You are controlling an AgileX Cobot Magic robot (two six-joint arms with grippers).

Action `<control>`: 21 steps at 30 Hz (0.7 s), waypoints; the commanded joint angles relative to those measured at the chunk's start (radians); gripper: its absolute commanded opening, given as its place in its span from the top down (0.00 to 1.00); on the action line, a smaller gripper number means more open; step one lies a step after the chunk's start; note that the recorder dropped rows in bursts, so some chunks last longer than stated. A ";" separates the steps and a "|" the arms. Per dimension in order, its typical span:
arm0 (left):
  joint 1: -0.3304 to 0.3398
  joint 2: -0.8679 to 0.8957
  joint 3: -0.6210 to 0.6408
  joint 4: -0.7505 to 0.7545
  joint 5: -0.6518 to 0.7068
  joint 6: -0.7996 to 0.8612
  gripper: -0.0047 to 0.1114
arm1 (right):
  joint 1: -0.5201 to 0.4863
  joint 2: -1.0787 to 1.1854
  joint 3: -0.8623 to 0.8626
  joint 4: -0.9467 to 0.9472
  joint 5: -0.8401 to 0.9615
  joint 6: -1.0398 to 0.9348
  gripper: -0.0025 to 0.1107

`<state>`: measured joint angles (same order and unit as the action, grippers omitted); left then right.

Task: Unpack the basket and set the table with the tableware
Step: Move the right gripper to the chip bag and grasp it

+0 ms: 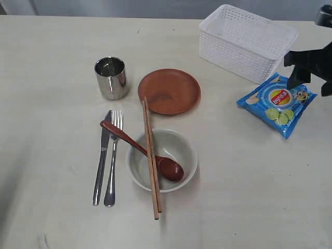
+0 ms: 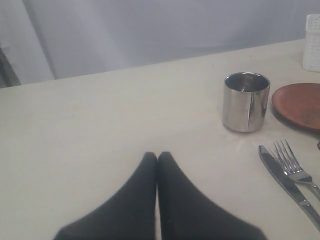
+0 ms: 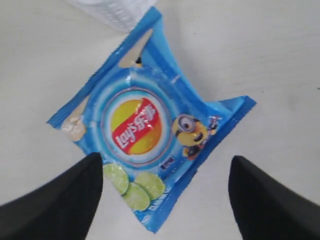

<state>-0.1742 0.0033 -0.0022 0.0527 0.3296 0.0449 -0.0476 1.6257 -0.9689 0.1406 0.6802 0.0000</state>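
The table (image 1: 249, 197), pale cream, fills the exterior view. At its upper right stands the white lattice basket (image 1: 228, 57), open side up. Just below and right of it the blue Lay's crisp packet (image 1: 277, 104) lies flat, one corner close against the basket's wall.

Near the centre, the off-white bowl (image 1: 189, 150) sits lower, with the brown round plate (image 1: 171, 91) directly above it, the two close but apart. Left of the plate stands the shiny steel cup (image 1: 111, 78), upright.

The wooden chopsticks (image 1: 151, 166) lie side by side in a nearly vertical line. Their upper ends rest on the plate's lower edge, they cross the bowl left of its middle, and their lower ends reach past the bowl's bottom rim onto the table.

Left of the bowl the steel knife (image 1: 101, 166) and fork (image 1: 112, 166) lie parallel, knife on the left, tips pointing up toward the cup.

The dark red-brown spoon (image 1: 137, 146) rests with its scoop inside the bowl. Its handle slants up and left over the rim, crossing the chopsticks and reaching over the fork and the knife.

The right gripper (image 3: 165, 165) hangs over the packet with its fingers spread wide, one on either side, gripping nothing. The left gripper (image 2: 157, 157) has its fingertips pressed together on nothing, above bare table left of the cup.
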 commanded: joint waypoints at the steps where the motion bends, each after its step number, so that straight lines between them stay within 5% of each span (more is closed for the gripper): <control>1: 0.002 -0.003 0.002 -0.002 -0.008 0.000 0.96 | -0.055 0.061 0.006 -0.010 -0.021 0.034 0.38; 13: 0.002 -0.003 0.002 -0.002 -0.008 0.000 0.96 | -0.090 0.191 0.011 0.193 -0.043 -0.189 0.38; 21: 0.002 -0.003 0.002 -0.002 -0.008 0.000 0.96 | -0.090 0.197 0.011 0.303 -0.043 -0.324 0.68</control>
<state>-0.1742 0.0033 -0.0022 0.0527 0.3296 0.0449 -0.1318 1.8213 -0.9611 0.4295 0.6465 -0.2887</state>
